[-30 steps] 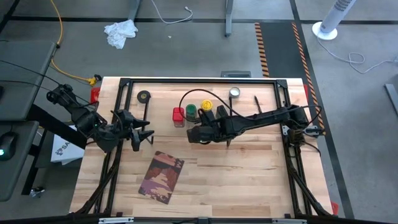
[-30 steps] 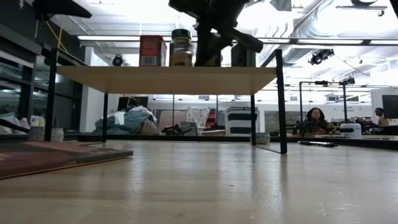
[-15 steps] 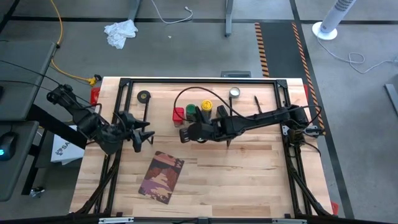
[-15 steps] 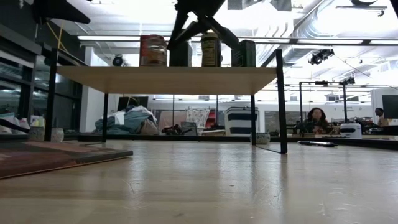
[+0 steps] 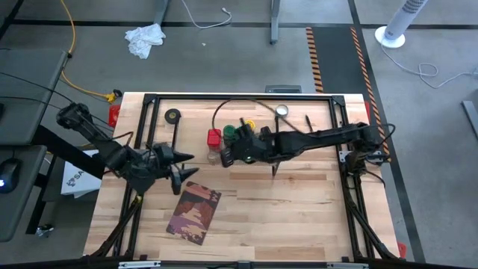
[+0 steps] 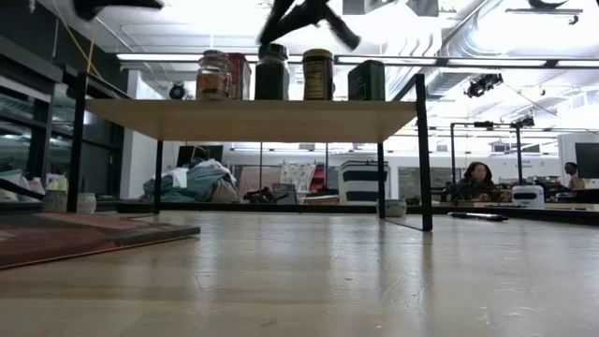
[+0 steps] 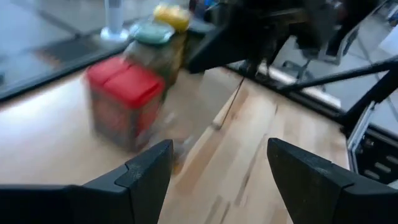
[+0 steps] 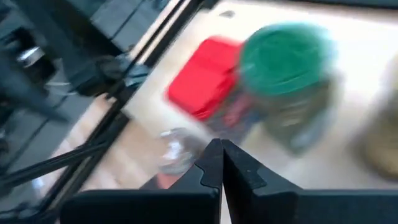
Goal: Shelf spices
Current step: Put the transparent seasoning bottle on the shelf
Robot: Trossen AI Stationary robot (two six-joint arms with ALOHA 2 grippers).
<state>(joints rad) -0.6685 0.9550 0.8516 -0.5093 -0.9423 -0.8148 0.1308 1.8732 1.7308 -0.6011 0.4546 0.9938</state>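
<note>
The pale wood shelf point(image 6: 253, 120) carries all five spices in a row: the clear glass jar point(image 6: 213, 75), the red box point(image 6: 240, 77), the green-topped jar point(image 6: 272, 73), the yellow-topped jar point(image 6: 318, 75) and the dark grey tin point(image 6: 366, 80). From above, the clear jar point(image 5: 214, 156) stands just nearer than the red box point(image 5: 214, 137). My right gripper point(image 8: 217, 158) is shut and hangs over the jars' tops point(image 6: 299, 14), beside the clear jar point(image 8: 177, 149). My left gripper point(image 7: 217, 180) is open, left of the shelf point(image 5: 183, 166), facing the red box point(image 7: 124, 99).
A brown-and-maroon book point(image 5: 193, 211) lies on the near left part of the table. A black tape roll point(image 5: 172, 116) and a small round silver thing point(image 5: 281, 111) sit near the far edge. People sit in the room behind point(image 6: 474, 178).
My right gripper has moved along the shelf toward the table's left, then risen above the jars. The clear glass jar now shows at the left end of the row, in front of the red box. My left gripper has shifted a little toward the right and near edge.
</note>
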